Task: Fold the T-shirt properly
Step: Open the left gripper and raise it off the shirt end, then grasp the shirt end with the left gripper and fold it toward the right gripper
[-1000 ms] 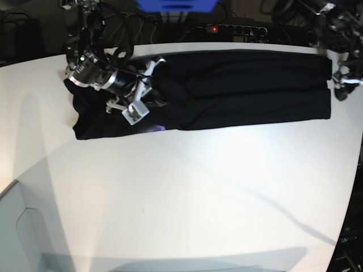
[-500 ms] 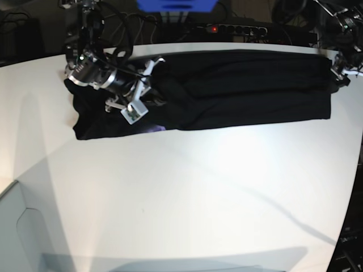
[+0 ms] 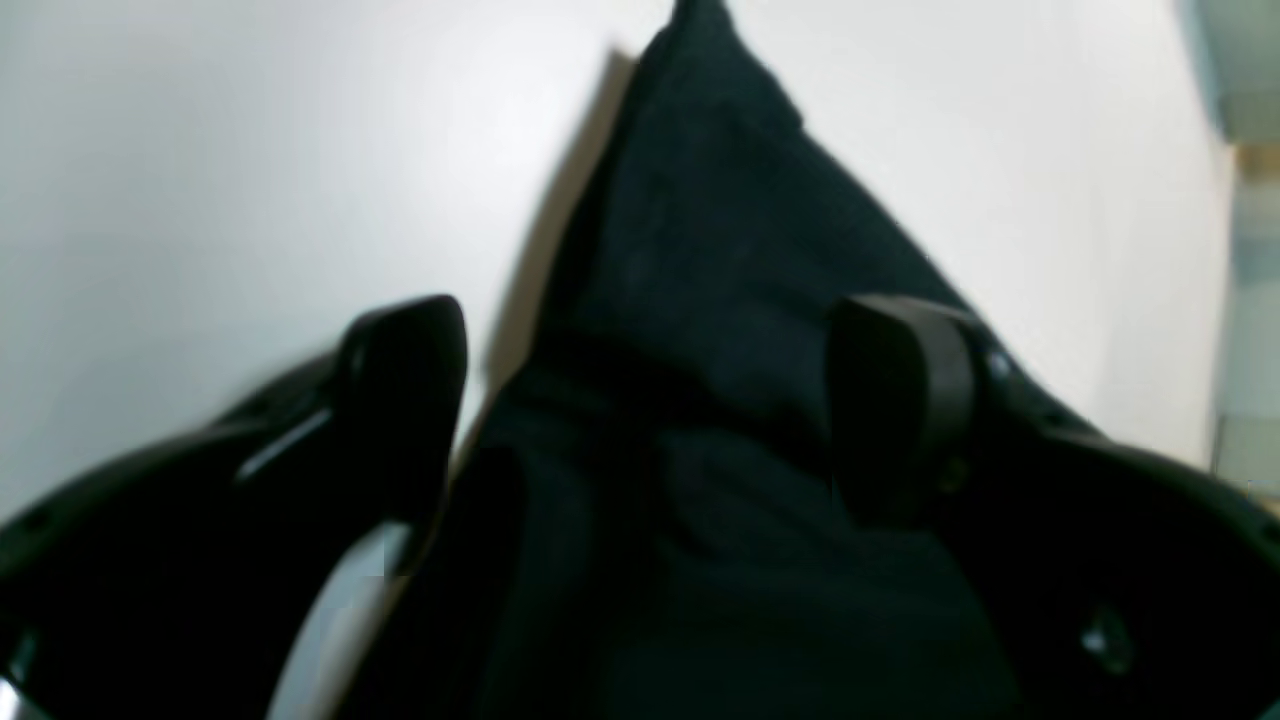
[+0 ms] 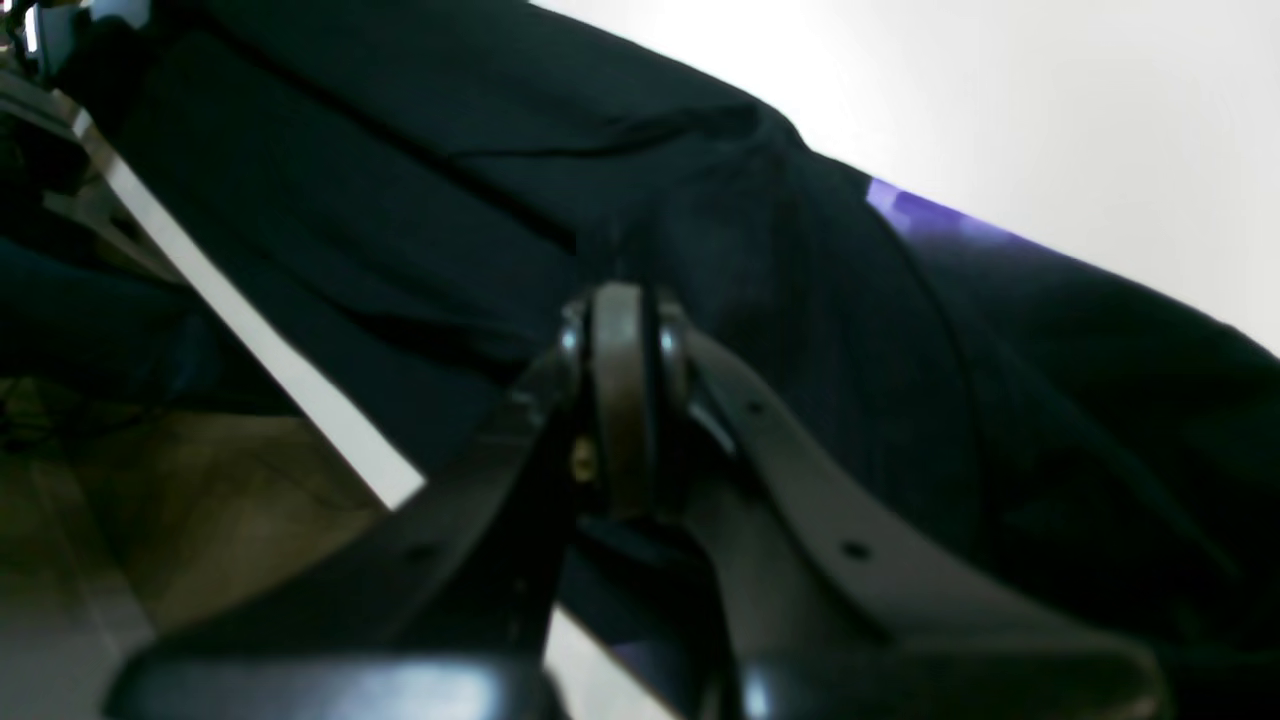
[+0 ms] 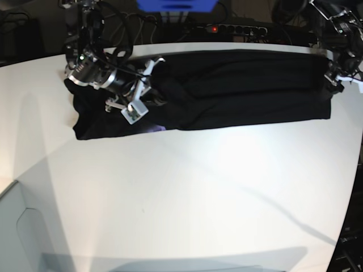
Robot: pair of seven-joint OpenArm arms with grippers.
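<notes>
The black T-shirt (image 5: pixel 238 85) lies as a long folded strip across the far side of the white table (image 5: pixel 198 187). A small purplish patch (image 5: pixel 156 128) peeks out at its near edge, and shows again as the purplish patch (image 4: pixel 920 215) in the right wrist view. My right gripper (image 5: pixel 156 97) is raised above the strip's left part, shut, with folds of the T-shirt (image 4: pixel 400 180) gathering at its fingertips (image 4: pixel 620 330). My left gripper (image 5: pixel 331 79) is at the strip's right end. It is open, and its fingers (image 3: pixel 400 380) straddle the T-shirt (image 3: pixel 700 250) without closing on it.
A power strip (image 5: pixel 229 28) with a red light, a blue object (image 5: pixel 176 5) and cables sit behind the table's far edge. A grey box (image 5: pixel 17 226) stands at the near left. The table's curved right edge runs just beside the left arm.
My left gripper has opened wider and shifted slightly in over the shirt's right end. The right arm and the shirt have stayed put.
</notes>
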